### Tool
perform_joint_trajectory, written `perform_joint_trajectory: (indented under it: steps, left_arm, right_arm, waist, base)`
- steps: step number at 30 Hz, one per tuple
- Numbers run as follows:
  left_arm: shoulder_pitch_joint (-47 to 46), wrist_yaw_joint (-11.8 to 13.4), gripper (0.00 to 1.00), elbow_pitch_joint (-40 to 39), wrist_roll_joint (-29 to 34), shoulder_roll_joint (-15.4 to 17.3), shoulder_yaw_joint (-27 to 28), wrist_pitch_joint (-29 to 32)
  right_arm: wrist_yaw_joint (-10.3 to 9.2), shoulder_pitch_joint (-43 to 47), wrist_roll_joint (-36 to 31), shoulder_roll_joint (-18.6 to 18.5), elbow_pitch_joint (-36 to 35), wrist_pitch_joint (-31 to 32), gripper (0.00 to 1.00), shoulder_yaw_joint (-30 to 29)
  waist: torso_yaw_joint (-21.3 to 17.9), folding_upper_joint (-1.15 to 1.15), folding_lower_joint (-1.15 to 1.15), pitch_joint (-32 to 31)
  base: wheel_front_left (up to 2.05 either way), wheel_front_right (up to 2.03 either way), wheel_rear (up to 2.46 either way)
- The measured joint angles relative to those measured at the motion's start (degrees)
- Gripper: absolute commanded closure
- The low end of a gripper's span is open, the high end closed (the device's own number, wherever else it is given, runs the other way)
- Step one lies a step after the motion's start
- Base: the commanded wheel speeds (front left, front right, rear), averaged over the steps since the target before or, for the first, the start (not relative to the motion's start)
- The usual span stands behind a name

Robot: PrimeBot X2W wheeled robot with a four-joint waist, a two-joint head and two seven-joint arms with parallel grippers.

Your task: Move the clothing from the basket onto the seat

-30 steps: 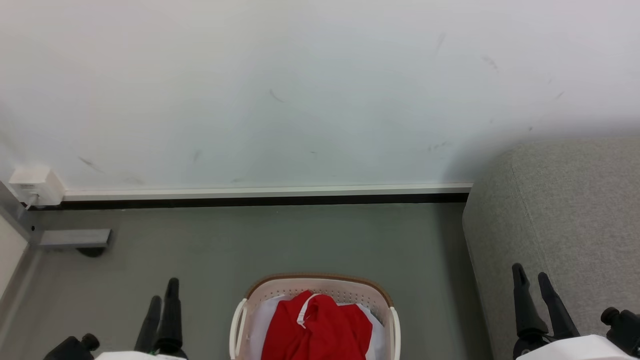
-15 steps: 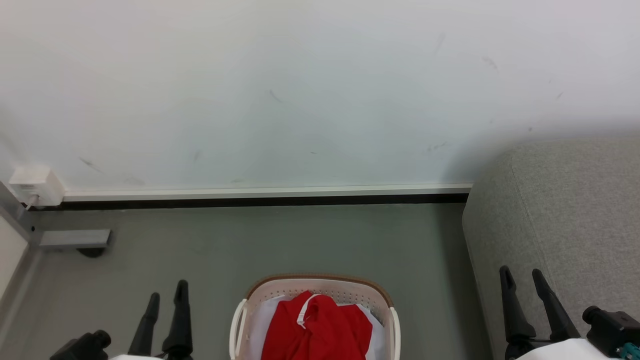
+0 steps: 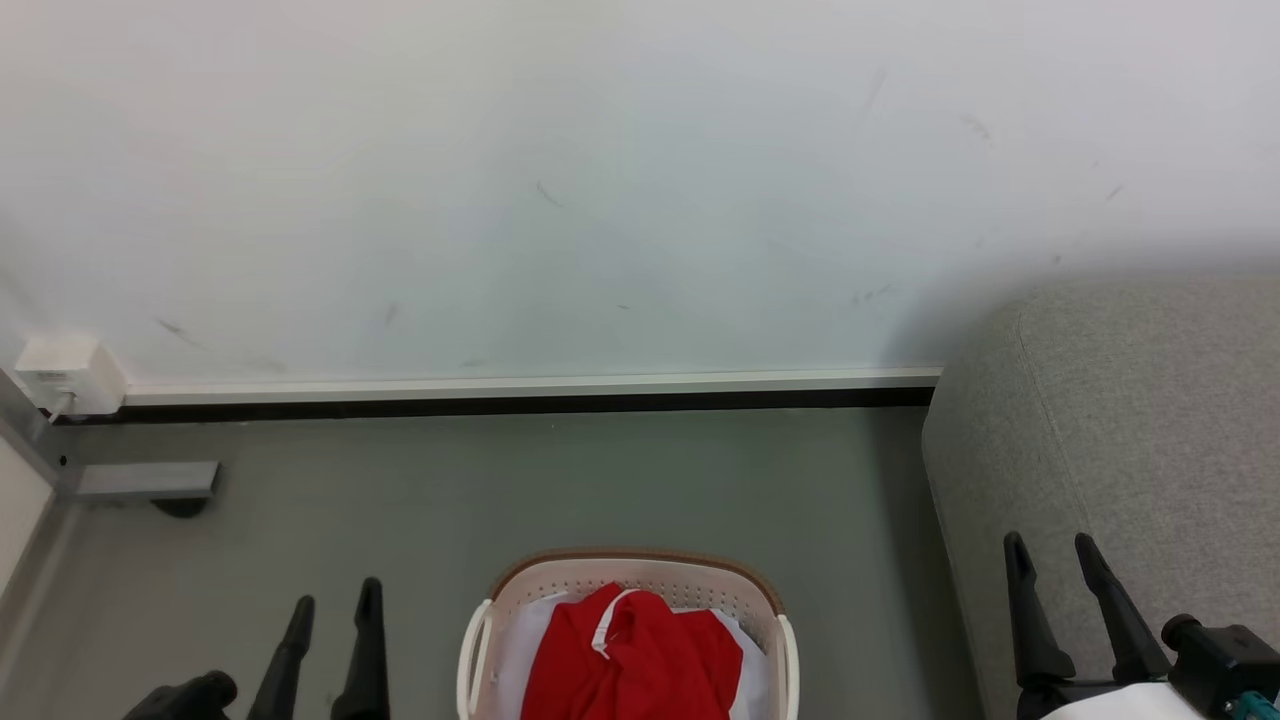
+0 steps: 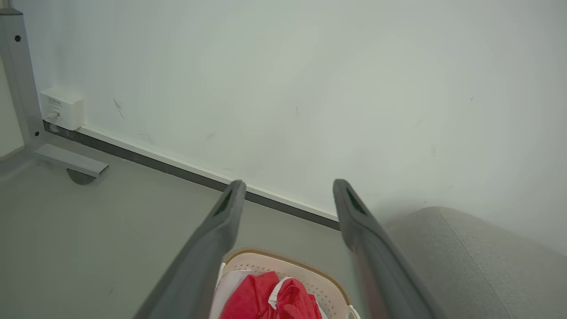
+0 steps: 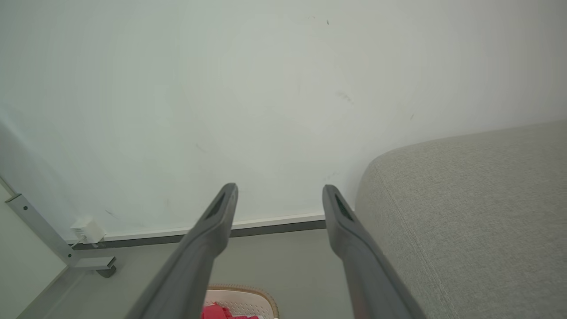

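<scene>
The clothing (image 3: 630,655) is lying heaped in the basket (image 3: 640,558) at 6 o'clock, the seat (image 3: 1130,420) at 4; the left gripper (image 3: 335,605) and right gripper (image 3: 1050,550) are both standing apart, empty; the reach is best aiming down onto the heap's crest, clearing the rim; against a second ago, the left gripper is sitting lower, the right slightly toward 9.

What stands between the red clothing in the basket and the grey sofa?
Nothing visible. The red fabric clothing lies uppermost in the cream-white plastic basket, and only grey floor separates that from the grey upholstered sofa.
</scene>
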Motion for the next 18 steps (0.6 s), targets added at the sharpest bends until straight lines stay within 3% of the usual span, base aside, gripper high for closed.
perform_joint_trajectory:
  steps: [18]
  left_arm:
    - [0.5, -0.8, 0.0, -0.5, 9.6, 0.8, -0.1, -2.4]
  right_arm:
    - [0.0, 0.7, -4.8, -0.2, 0.9, -2.5, 0.0, -0.6]
  waist:
    - [0.1, 0.0, 0.0, 0.3]
  base:
    - [0.0, 0.0, 0.0]
